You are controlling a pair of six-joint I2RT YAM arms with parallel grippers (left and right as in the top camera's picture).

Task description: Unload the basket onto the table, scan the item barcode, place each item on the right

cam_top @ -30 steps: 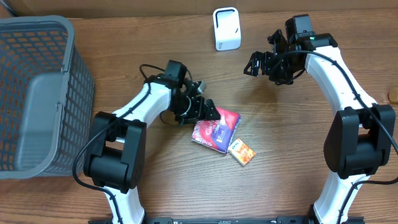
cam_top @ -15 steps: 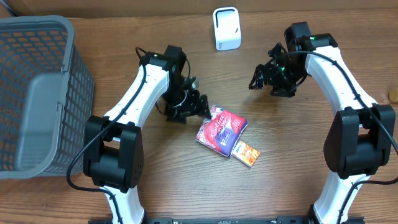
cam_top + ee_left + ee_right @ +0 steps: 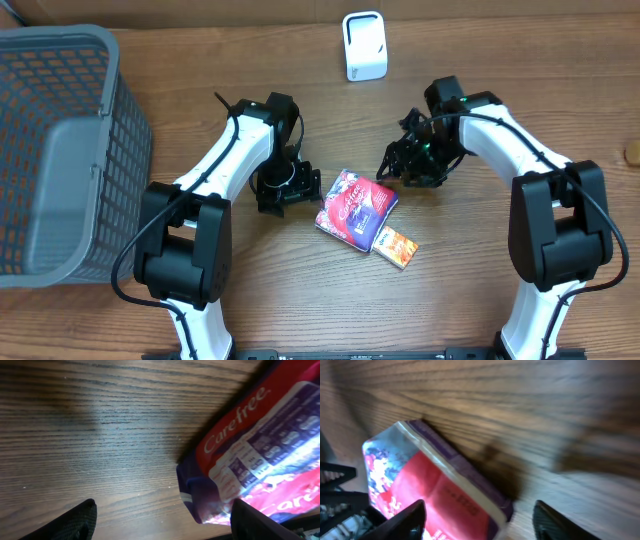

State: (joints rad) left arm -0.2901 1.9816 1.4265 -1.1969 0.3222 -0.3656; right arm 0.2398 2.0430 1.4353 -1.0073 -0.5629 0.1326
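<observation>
The item is a red and purple Carefree pack [image 3: 355, 208] lying flat on the wooden table [image 3: 470, 280]. My left gripper [image 3: 312, 190] is open at the pack's left edge. In the left wrist view the pack [image 3: 260, 445] has one corner inside the left gripper [image 3: 162, 522], close to the right finger [image 3: 260, 522]. My right gripper [image 3: 392, 172] is open and hovers at the pack's upper right end. In the right wrist view that end of the pack [image 3: 430, 485] lies between the spread jaws of the right gripper [image 3: 480, 520]. No barcode can be made out. The white scanner [image 3: 364, 45] stands at the back.
A small orange packet [image 3: 393, 246] lies against the pack's lower right side. A grey mesh basket [image 3: 60, 150] fills the left side of the table. A small brown object [image 3: 632, 153] sits at the right edge.
The left gripper pushed the pack a little to the right, then drew back and turned. The right arm came down and left from near the scanner to the pack, its jaws narrowing.
</observation>
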